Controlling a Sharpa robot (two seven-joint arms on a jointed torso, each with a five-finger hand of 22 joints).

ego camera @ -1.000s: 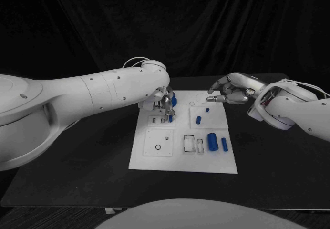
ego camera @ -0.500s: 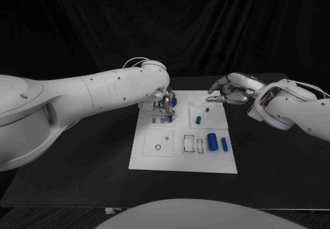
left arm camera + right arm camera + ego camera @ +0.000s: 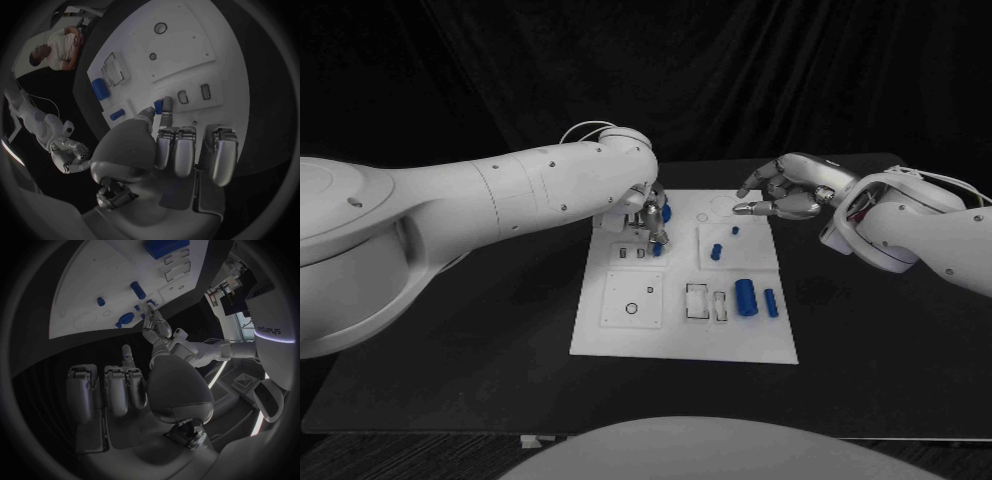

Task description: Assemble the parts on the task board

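The white task board (image 3: 682, 335) lies mid-table. My left hand (image 3: 643, 215) hovers over its far left part and pinches a small blue part (image 3: 160, 106) between thumb and fingertip, just right of two small slots (image 3: 642, 253). Beside that hand a round blue part (image 3: 665, 211) stands on the board. My right hand (image 3: 783, 190) hangs over the board's far right corner, fingers loosely apart and holding nothing. Two small blue parts (image 3: 734, 230) (image 3: 715, 251) sit right of centre. A thick blue cylinder (image 3: 746, 298) and a thin blue part (image 3: 772, 302) lie near the right edge.
Empty rectangular recesses (image 3: 705, 302) and a plate with a small ring hole (image 3: 632, 308) take up the board's near half. Black table (image 3: 473, 360) surrounds the board on all sides. A dark curtain closes off the back.
My left hand has stayed in place with the small blue part in its pinch. The right hand has stayed in place.
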